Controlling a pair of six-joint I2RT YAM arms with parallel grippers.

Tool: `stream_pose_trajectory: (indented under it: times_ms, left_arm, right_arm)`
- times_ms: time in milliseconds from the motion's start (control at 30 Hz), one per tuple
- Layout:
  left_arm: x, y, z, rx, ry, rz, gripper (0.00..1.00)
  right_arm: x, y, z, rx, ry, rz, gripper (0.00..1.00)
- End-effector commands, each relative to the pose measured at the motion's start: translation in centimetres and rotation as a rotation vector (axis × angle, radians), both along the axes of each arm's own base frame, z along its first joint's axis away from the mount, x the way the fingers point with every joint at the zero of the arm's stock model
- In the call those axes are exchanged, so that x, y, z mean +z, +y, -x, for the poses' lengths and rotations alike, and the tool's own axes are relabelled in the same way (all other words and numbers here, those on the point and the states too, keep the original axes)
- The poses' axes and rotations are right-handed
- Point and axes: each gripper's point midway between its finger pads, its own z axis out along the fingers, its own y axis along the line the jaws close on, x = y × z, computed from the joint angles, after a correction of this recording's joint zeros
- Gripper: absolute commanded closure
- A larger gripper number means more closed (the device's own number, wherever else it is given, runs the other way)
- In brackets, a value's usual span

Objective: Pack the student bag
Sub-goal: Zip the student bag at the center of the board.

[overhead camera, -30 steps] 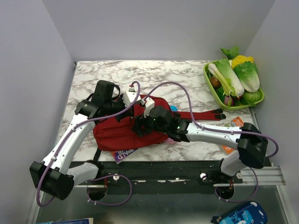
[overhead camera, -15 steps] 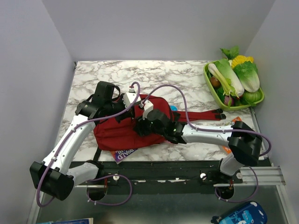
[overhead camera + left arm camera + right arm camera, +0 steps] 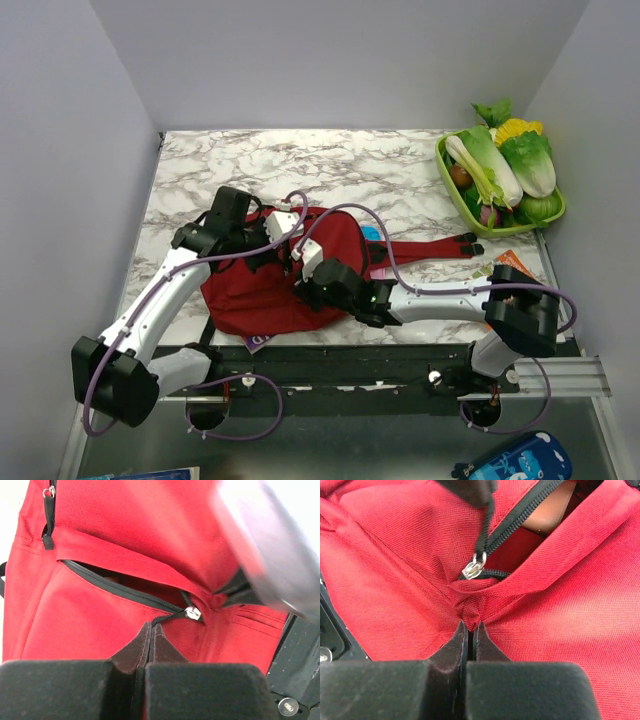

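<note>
The student bag (image 3: 250, 290), dark red, lies flat between both arms on the marble table (image 3: 400, 180). My left gripper (image 3: 291, 252) is shut on the black zipper pull cord (image 3: 167, 618), which runs to the silver slider (image 3: 193, 612) of a partly open zipper. In the right wrist view that cord (image 3: 485, 525) hangs taut above the slider (image 3: 472, 570). My right gripper (image 3: 470, 626) is shut on a pinched fold of bag fabric (image 3: 470, 607) just below the slider. Something brownish (image 3: 550, 515) shows inside the opening.
A book corner (image 3: 254, 342) pokes out under the bag's near edge. The red strap (image 3: 430, 245) trails right toward an orange-printed item (image 3: 503, 262). A green basket of vegetables (image 3: 452, 180) sits at the far right. A blue pencil case (image 3: 520, 460) lies below the table's edge.
My right gripper has moved lower along the bag and shut on a fold of its fabric. The bag has shifted nearer, covering more of the book. The left gripper stays shut.
</note>
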Motion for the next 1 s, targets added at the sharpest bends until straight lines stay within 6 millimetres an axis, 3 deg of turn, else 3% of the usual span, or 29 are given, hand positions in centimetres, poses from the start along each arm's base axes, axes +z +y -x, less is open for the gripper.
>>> stream_pose_trajectory:
  times_ms: [0,433,600,767,867,967]
  left_arm:
    - [0.4,0.3,-3.3,0.048,-0.098,-0.052,1.0]
    - [1.2,0.2,-9.9,0.13,-0.16,-0.099,1.0]
    - [3.5,1.3,-12.6,0.216,-0.239,-0.074,1.0]
    - [5.8,1.5,-13.1,0.215,-0.268,-0.036,1.0]
    - [5.3,1.7,-13.2,0.205,-0.281,-0.055,1.0]
    - [3.6,2.2,-14.1,0.221,-0.265,-0.098,1.0]
  right_arm:
    - [-0.9,-0.8,1.7,0.042,-0.058,0.073,0.99]
    - [-2.7,-2.0,3.4,0.042,-0.068,0.137,0.99]
    - [-3.3,-2.7,3.9,0.044,-0.066,0.144,0.99]
    - [-3.3,-3.1,4.4,0.051,-0.062,0.137,0.99]
    - [-3.3,-3.5,4.8,0.057,-0.071,0.133,0.99]
    - [-2.7,-3.6,5.3,0.072,-0.091,0.118,0.99]
